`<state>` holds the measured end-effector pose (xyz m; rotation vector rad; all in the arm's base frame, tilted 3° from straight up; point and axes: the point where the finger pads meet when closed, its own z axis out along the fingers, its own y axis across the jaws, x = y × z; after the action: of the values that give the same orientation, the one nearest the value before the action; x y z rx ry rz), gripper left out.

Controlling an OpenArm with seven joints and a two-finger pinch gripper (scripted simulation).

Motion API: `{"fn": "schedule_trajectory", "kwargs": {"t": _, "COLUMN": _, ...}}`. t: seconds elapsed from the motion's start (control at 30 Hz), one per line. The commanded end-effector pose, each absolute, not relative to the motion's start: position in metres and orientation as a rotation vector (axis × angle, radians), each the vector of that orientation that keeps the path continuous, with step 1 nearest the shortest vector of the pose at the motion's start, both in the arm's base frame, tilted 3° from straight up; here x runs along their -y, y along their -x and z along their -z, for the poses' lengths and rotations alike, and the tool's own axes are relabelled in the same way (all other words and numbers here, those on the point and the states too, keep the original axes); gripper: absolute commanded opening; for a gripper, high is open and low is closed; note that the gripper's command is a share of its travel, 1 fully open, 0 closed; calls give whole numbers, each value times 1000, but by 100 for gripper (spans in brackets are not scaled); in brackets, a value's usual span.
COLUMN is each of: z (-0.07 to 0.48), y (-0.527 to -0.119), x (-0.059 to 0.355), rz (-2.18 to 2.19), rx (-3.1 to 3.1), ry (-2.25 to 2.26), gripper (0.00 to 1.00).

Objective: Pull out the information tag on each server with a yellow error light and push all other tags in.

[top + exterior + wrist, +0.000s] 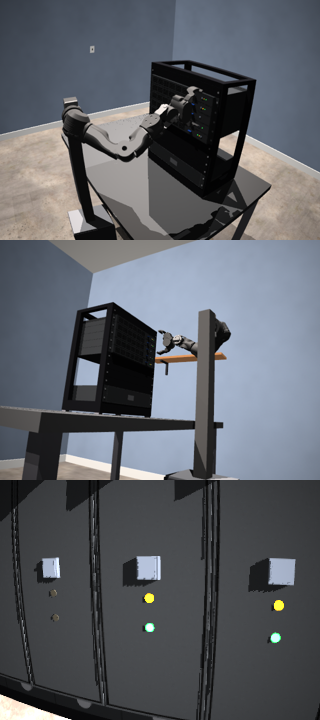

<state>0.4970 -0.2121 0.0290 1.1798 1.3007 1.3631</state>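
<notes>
The black server rack stands on the dark table. My gripper is open and empty, a short way in front of the upper servers' right ends; it also shows in the exterior view. In the wrist view three server fronts run as columns. The middle server and the right server each show a yellow light above a green one. The left server has dark lights. Their locate buttons are grey, not blue.
The arm's post stands at the table's left edge. An orange wall shelf hangs behind the arm. Lower in the rack is a wider black unit. The rack stands near the table's right edge.
</notes>
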Motion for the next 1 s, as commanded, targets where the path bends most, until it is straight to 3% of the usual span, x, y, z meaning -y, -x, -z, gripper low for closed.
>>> {"fn": "schedule_trajectory", "kwargs": {"t": 0.0, "z": -28, "y": -497, "x": 212, "rz": -1363, "rx": -1303, "ry": -1185, "gripper": 100}}
{"fn": "schedule_trajectory", "kwargs": {"t": 0.63, "z": -30, "y": -497, "x": 212, "rz": -1362, "rx": -1303, "ry": -1187, "gripper": 100}}
{"fn": "schedule_trajectory", "kwargs": {"t": 0.97, "z": -69, "y": -498, "x": 214, "rz": -1362, "rx": -1304, "ry": -1187, "gripper": 100}}
